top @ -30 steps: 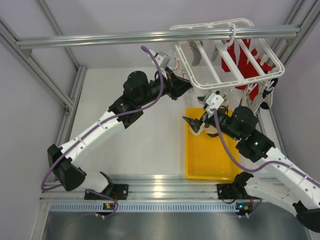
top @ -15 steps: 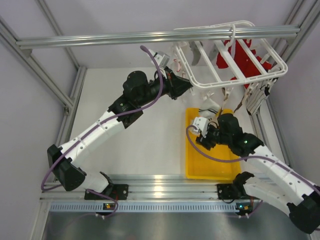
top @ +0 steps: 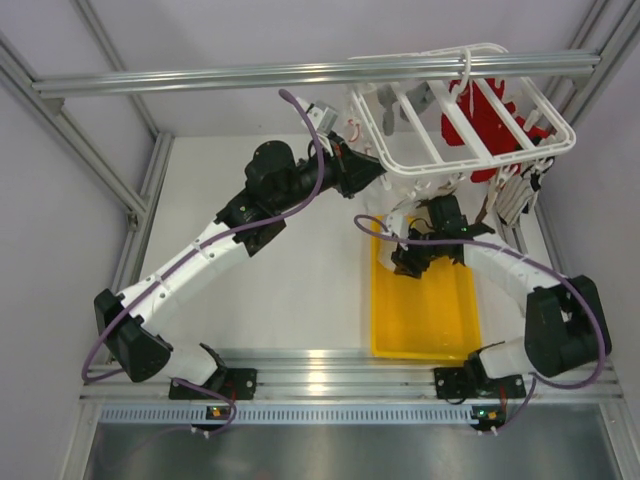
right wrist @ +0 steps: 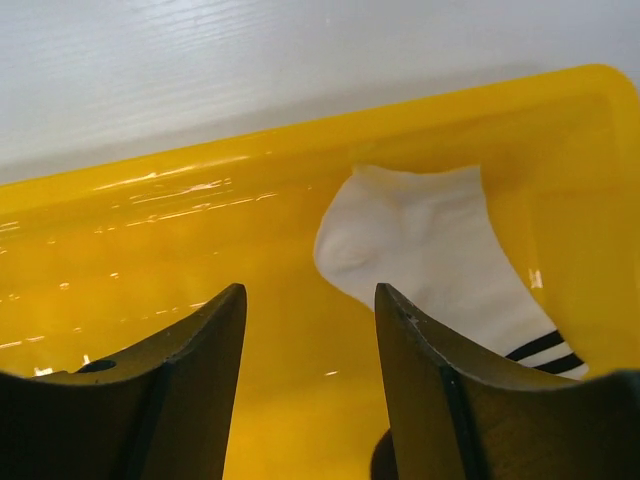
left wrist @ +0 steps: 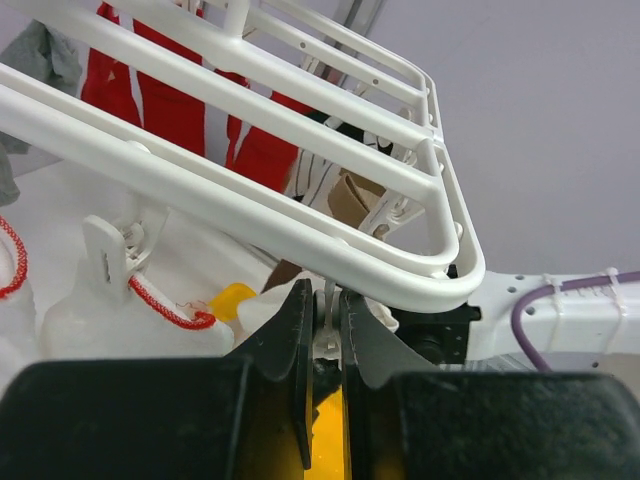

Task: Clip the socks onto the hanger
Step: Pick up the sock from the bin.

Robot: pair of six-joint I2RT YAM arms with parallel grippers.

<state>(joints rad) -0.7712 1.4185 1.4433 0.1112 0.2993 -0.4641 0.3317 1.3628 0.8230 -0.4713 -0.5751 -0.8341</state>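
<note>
Inventory: one hanger (top: pixel 430 168), one yellow tray (top: pixel 425 320), one red garment (top: pixel 470 125), two grippers. In the top view you see the hanger hooked on the overhead rail (top: pixel 250 75), above the far end of the tray, with the red garment hanging from it. Socks can be made out on the hanger in that view, though the right arm (top: pixel 500 265) covers the tray's far end.

Left gripper (left wrist: pixel 326 335): the left wrist view shows its jaws nearly closed, pinching a thin white tab (left wrist: pixel 327 310) that hangs just under the hanger's rounded corner. Only this view shows you one clip (left wrist: pixel 108 255) on a red cord (left wrist: pixel 165 305).

Right gripper (right wrist: pixel 310 300): the right wrist view shows its jaws parted about halfway, holding nothing, over the tray floor. One white sock (right wrist: pixel 430 250) with dark stripes lies in the tray, just beside the finger on the picture's right.
</note>
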